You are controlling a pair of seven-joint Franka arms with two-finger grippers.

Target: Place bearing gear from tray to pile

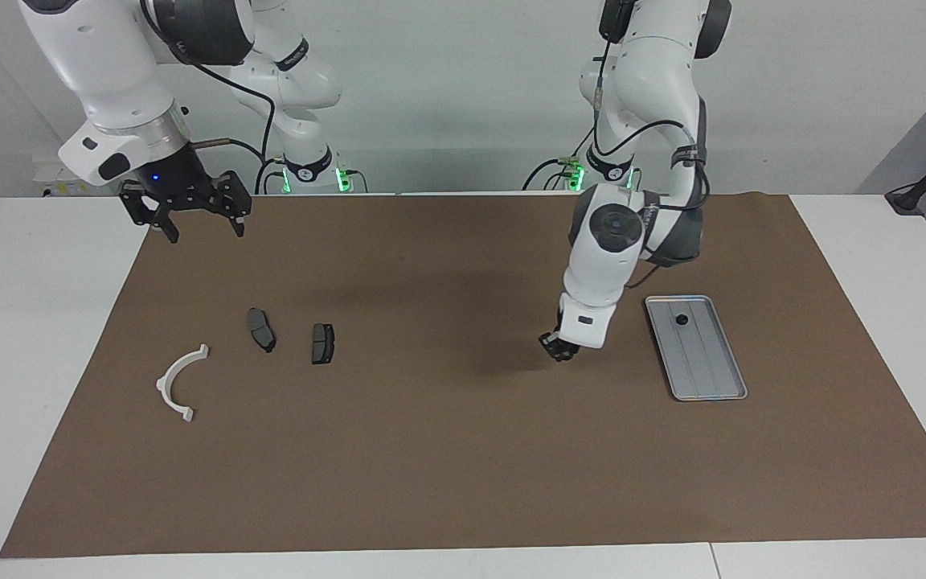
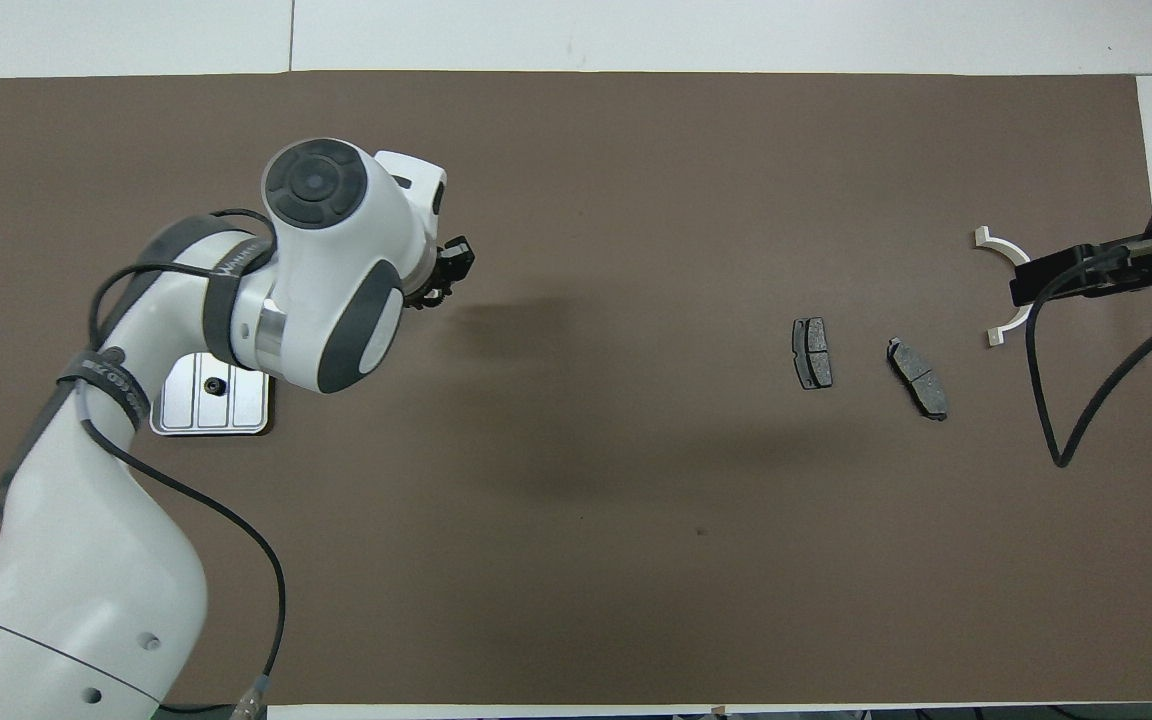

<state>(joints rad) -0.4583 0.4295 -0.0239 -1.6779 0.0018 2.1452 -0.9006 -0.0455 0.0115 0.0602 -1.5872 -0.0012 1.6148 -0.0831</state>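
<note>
The silver tray (image 1: 710, 393) lies toward the left arm's end of the mat, with one small dark round part (image 1: 682, 320) on it. In the overhead view the left arm covers most of the tray (image 2: 236, 420). My left gripper (image 1: 557, 348) hangs over bare mat beside the tray, toward the pile. Its fingertips are drawn close on a small dark part that I take for the bearing gear (image 2: 426, 295). The pile is a white half-ring bracket (image 1: 178, 378) and two dark brake pads (image 1: 261, 330) (image 1: 322, 343). My right gripper (image 1: 204, 232) waits open, high over the mat's edge.
A brown mat (image 1: 463, 450) covers the white table. A wide stretch of bare mat lies between the tray and the pile. The right arm's black cable (image 2: 1066, 400) loops over the mat beside the bracket (image 2: 998, 247).
</note>
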